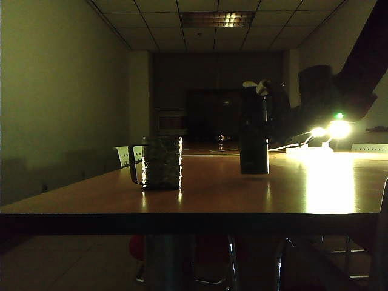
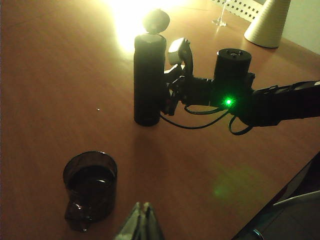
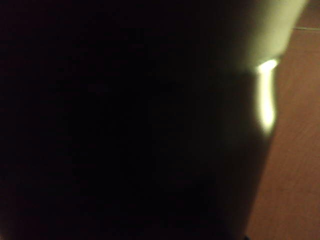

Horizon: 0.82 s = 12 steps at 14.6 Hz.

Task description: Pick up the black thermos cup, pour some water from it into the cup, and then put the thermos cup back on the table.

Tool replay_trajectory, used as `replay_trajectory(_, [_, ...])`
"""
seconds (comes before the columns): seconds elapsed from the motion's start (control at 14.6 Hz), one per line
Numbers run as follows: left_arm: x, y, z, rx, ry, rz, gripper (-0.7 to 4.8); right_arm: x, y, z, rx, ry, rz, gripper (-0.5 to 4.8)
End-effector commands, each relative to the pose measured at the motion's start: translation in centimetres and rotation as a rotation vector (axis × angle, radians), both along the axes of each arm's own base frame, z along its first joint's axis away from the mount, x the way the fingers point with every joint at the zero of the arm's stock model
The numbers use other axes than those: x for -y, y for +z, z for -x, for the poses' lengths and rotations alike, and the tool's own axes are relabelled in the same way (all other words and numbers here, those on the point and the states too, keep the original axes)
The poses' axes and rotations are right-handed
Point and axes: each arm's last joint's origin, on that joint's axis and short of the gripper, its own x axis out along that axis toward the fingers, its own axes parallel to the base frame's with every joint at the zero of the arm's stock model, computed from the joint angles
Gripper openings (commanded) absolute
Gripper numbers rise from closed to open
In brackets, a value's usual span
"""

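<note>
The black thermos cup (image 1: 254, 136) stands upright over the table (image 1: 212, 197) right of centre, its flip lid raised. My right gripper (image 2: 164, 95) comes in from the right and clasps the thermos cup (image 2: 149, 80) at mid height. That dark body fills the right wrist view (image 3: 125, 120), where the jaws are hidden. I cannot tell whether its base touches the wood. The cup (image 1: 162, 162), a short textured mug with a dark handle, sits to the left. My left gripper (image 2: 143, 209) hovers shut and empty high above the table.
A strong light (image 1: 336, 129) glares across the table's far right. A pale cone-shaped lamp (image 2: 269, 22) and a wine glass (image 2: 220, 20) stand at the far side. The table's edge (image 2: 280, 195) runs close by the right arm. A chair (image 1: 124, 154) stands behind the cup.
</note>
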Motion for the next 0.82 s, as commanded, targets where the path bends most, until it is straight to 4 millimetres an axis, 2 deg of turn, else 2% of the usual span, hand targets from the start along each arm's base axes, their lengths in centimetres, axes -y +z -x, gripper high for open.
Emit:
replay_trajectory(0.07, [0.1, 0.3, 0.0, 0.015, -0.008, 0.012, -0.05, 0.0, 1.8, -0.1, 0.107, 0.022, -0.017, 1.71])
replay_trajectory(0.34, [0.1, 0.3, 0.0, 0.011, -0.009, 0.011, -0.05, -0.1, -0.3, -0.5, 0.115, 0.032, -0.016, 1.72])
replay_trajectory(0.41, [0.1, 0.3, 0.0, 0.011, -0.009, 0.011, -0.05, -0.1, -0.5, -0.5, 0.108, 0.032, -0.015, 1.91])
replay_trajectory(0.55, [0.1, 0.3, -0.1, 0.011, -0.008, 0.011, -0.06, -0.1, -0.4, -0.5, 0.111, 0.032, -0.016, 3.00])
replay_trajectory(0.68, [0.1, 0.3, -0.1, 0.011, -0.008, 0.011, -0.05, -0.1, -0.3, -0.5, 0.122, 0.032, -0.018, 4.47])
replay_trajectory(0.75, [0.1, 0.3, -0.1, 0.011, -0.008, 0.011, -0.06, -0.1, -0.2, -0.4, 0.123, 0.041, -0.018, 4.79])
replay_trajectory(0.82, [0.1, 0.3, -0.1, 0.011, -0.007, 0.010, -0.06, -0.1, -0.1, -0.4, 0.117, 0.062, -0.027, 4.79])
